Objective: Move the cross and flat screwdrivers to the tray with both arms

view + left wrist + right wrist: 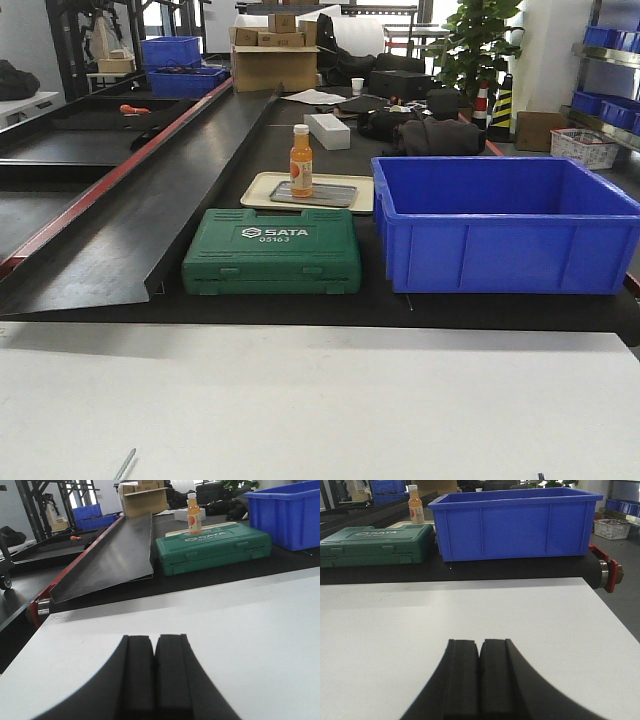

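white table lying under both finger pairs | blue bin sitting straight ahead of right gripper | green case sitting ahead-right of left gripper | tray lying well beyond the fingers, just behind the case, carrying orange bottle | both grippers' fingers pressing pad to pad, gripping nothing

Bright rear window, potted plant right, cardboard boxes ctr, shelving far right.

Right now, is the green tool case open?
No, the green tool case lies shut with its lid down flat, on the near side of the tray.
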Available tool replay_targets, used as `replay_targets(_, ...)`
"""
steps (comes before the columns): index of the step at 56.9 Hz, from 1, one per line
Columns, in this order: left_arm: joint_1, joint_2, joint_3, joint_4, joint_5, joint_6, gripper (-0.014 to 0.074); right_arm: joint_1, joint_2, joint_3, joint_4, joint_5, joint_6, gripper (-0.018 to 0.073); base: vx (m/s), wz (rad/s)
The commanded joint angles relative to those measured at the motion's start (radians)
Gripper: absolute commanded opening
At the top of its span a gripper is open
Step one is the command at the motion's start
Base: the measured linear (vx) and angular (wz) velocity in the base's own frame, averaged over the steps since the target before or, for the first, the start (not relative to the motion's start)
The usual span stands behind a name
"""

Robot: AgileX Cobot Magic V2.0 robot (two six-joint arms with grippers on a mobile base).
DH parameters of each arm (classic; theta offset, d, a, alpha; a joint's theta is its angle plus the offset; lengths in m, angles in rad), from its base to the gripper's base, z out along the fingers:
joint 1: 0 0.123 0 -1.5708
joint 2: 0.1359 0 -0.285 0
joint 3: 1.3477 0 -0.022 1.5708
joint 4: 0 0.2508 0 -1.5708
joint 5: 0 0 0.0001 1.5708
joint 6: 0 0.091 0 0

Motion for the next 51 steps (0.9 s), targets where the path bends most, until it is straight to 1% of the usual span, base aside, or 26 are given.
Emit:
replay_targets(1, 0.003, -0.016, 0.031, -0.006, -0.086, -0.006, 0.0002, -0.008, -0.008, 0.018, -0.003, -0.086, -0.001, -0.0009, 0.0, 0.0)
replay_targets(33, 0.003, -0.016, 0.031, -0.006, -0.086, -0.006, 0.0002, -0.008, -0.008, 0.018, -0.003, -0.086, -0.001, -0.0009, 0.0, 0.0)
replay_targets(37, 0.003, -0.016, 0.031, -0.006, -0.102, -0.006, 0.0002, -0.008, -0.008, 0.018, -0.003, -0.093, -0.001, -0.0009, 0.0, 0.0)
replay_targets(43, 0.003, -0.016, 0.03, -0.006, -0.102, -0.006, 0.0002, -0.008, -0.008, 0.018, -0.003, -0.122, -0.001, -0.0009, 0.0, 0.0)
replay_targets(44, 0.003, -0.016, 0.03, -0.006, -0.115, -0.006, 0.0002, -0.008, -0.008, 0.018, -0.003, -0.134, -0.001, -0.0009, 0.0, 0.0)
replay_targets(47, 0.003, -0.016, 0.03, -0.006, -0.126, -0.006, 0.0002, -0.008, -0.008, 0.017, -0.003, -0.174, -0.001, -0.0009, 0.0, 0.0)
replay_targets(51, 0.003, -0.016, 0.03, -0.006, -0.145, -0.006, 0.0002, -0.008, -0.008, 0.017, -0.003, -0.266, 0.0, -0.0009, 0.0, 0.0)
